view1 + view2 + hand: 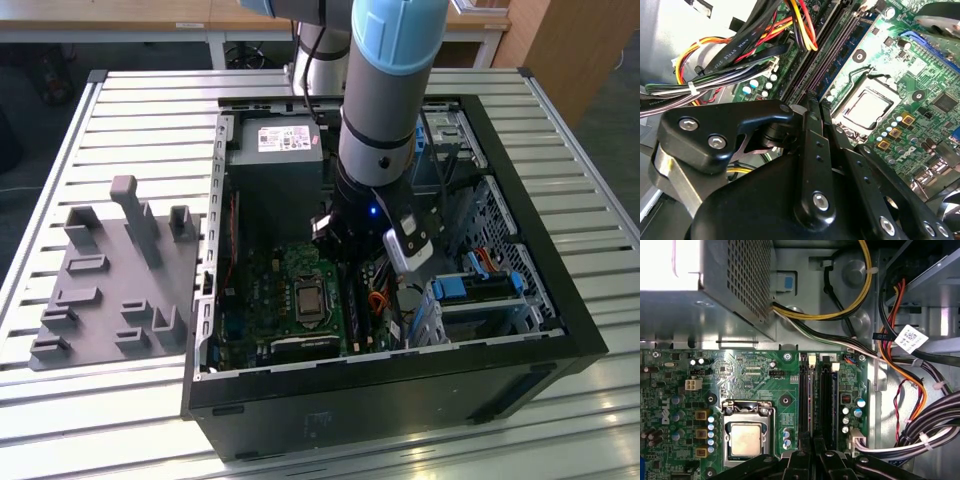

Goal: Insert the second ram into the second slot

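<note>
My arm reaches down into the open computer case (590, 345). The gripper (347, 258) hangs low over the green motherboard (265, 300), beside the processor socket. In both wrist views its black fingers are drawn together, the gripper (813, 441) (812, 102) standing at the near end of the black memory slots (826, 400). The second ram (813, 400) (840, 62), a thin dark-blue stick on edge, runs from between the fingertips along the slots. I cannot tell how deep it sits. White slot latches (812, 360) show at the far end.
The processor socket (746, 440) (867, 107) lies right beside the slots. Thick cable bundles (920, 430) (730, 65) crowd the other side. The grey power supply (275, 150) sits in the case's far left corner in the exterior view. Blue drive latches (470, 290) sit toward the exterior view's right. A grey fixture plate (110, 280) lies outside the case.
</note>
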Robot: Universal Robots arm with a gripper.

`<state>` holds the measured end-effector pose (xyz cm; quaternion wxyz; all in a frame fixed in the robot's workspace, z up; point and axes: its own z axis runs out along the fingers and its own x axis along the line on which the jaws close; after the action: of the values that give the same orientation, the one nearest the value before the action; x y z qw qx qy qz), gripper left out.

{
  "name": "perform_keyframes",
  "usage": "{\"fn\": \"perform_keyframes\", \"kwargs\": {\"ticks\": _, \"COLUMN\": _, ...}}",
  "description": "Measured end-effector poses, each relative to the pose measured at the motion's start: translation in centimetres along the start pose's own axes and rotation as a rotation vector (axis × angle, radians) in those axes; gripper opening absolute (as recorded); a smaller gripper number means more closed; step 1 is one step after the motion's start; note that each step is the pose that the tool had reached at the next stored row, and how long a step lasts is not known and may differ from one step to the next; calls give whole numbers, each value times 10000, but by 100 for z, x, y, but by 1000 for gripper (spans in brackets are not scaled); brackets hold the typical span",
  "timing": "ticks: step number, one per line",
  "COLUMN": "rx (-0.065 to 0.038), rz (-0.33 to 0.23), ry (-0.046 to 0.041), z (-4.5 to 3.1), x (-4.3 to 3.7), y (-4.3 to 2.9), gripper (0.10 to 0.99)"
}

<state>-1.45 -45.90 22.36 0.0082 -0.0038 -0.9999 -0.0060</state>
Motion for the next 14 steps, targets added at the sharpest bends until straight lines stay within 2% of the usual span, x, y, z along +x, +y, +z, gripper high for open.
{"fn": "perform_keyframes", "kwargs": {"ticks": 14, "rx": 4, "rz": -1, "ry": 58, "z": 46, "x": -1, "y": -1, "gripper": 137}}
